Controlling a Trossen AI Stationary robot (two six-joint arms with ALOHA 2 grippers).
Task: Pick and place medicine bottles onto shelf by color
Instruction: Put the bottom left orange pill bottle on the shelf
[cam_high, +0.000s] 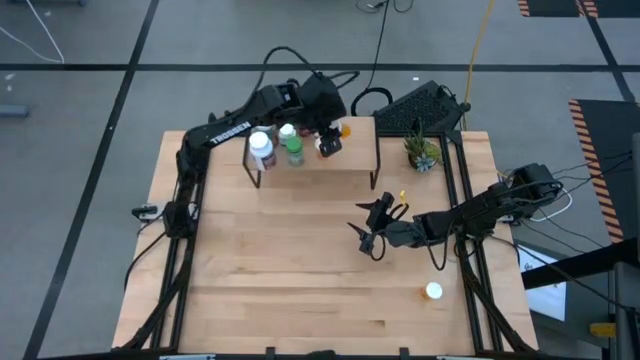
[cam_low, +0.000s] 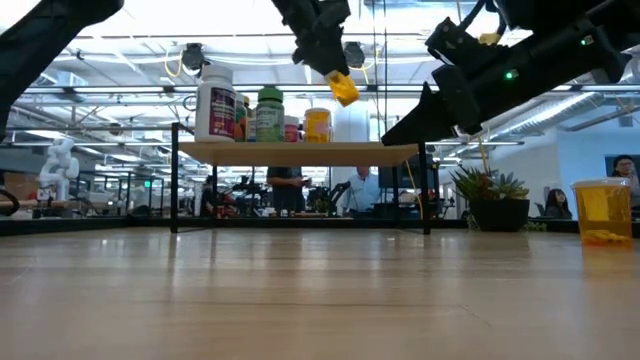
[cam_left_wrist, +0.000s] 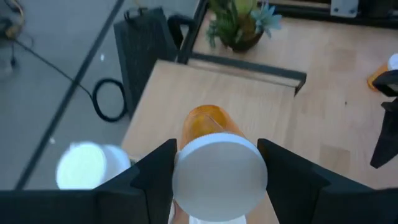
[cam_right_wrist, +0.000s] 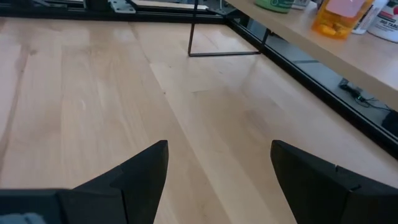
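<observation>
Overhead, the left tool (cam_high: 330, 138) grips an orange white-capped bottle (cam_left_wrist: 214, 158) above the shelf (cam_high: 350, 158) beside another orange bottle (cam_low: 317, 124); lower it straight, upright, before releasing, while the right tool (cam_high: 377, 226) waits open above the worktop (cam_high: 280, 270).

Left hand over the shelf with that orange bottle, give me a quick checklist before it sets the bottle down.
1. Grip: left hand shut on the orange bottle, white cap between its fingers. Ok.
2. Position: bottle hangs above the shelf, near its right end. Ok.
3. Landing spot: bare board beneath, to the right of the orange bottle already standing. Ok.
4. Neighbours: white bottle and green bottle stand further left. Ok.
5. Right hand: open, out over the table, away from the shelf. Ok.
6. Bottle upright for release: cannot tell.
</observation>
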